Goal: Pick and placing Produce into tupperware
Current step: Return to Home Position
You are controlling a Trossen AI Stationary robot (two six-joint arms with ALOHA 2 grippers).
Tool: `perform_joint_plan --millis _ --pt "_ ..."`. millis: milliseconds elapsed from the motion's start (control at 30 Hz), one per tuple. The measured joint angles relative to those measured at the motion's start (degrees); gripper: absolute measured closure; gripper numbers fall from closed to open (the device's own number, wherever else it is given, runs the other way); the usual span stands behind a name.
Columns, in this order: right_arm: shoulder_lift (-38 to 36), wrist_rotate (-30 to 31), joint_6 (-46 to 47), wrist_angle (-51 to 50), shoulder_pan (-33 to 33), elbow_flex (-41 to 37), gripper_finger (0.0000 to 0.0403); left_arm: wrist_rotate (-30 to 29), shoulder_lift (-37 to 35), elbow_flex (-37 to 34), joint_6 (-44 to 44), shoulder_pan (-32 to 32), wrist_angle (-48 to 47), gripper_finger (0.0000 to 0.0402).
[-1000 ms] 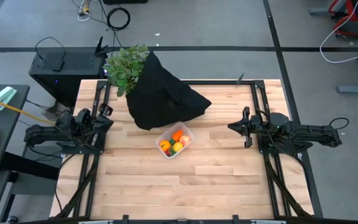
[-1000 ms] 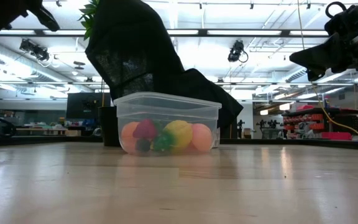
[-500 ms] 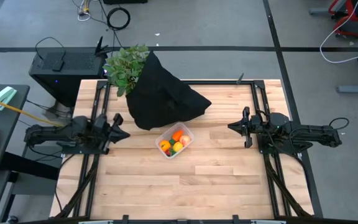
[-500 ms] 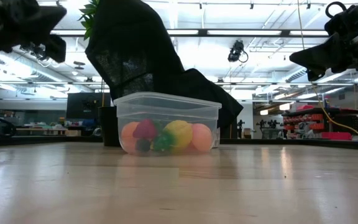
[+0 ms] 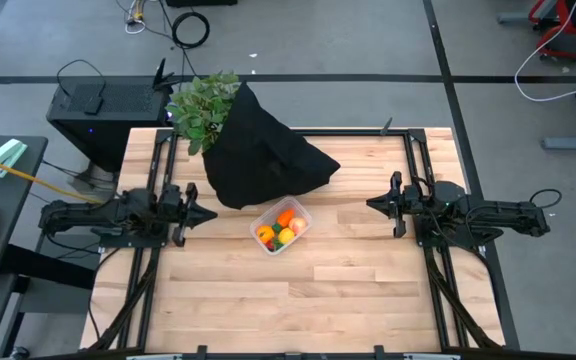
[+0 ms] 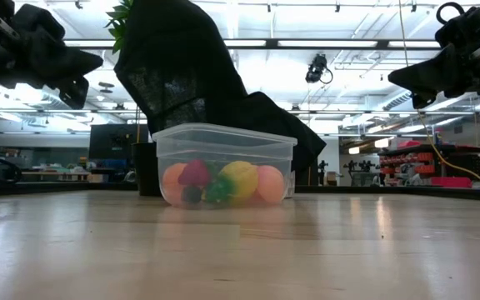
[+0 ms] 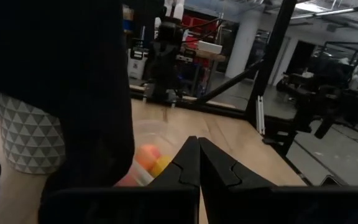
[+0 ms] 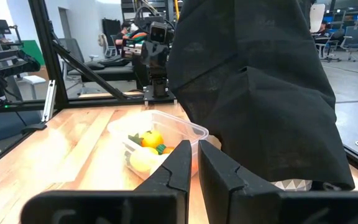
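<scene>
On the bench, a black cloth is heaped by the far edge. Just beside it, mid-bench, sits the tupperware with the produce inside. The left gripper by the left edge and the right gripper by the right edge hover with fingers closed together, holding nothing.

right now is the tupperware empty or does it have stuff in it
Not empty: the tupperware holds produce, seen through its clear wall and from above, lidless.

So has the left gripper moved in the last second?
Yes. In the high view the left gripper has swung out from over the table's left edge toward the tupperware, which has stayed where it was.
</scene>
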Motion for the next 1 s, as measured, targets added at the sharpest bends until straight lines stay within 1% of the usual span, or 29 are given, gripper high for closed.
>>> perform_joint_plan --millis 467,667,800,1000 --pt "0.0 0.0 0.0 0.0 0.0 0.0 0.0369 -2.6 0.0 0.0 8.7 0.0 -1.9 0.0399" --pt "0.0 0.0 0.0 0.0 0.0 0.0 0.0369 -2.7 0.0 0.0 8.3 0.0 -2.0 0.0398" --pt "0.0 0.0 0.0 0.0 0.0 0.0 0.0369 -2.7 0.0 0.0 5.7 0.0 -2.0 0.0392" --pt "0.0 0.0 0.0 0.0 0.0 0.0 0.0369 -2.7 0.0 0.0 4.5 0.0 -1.9 0.039"
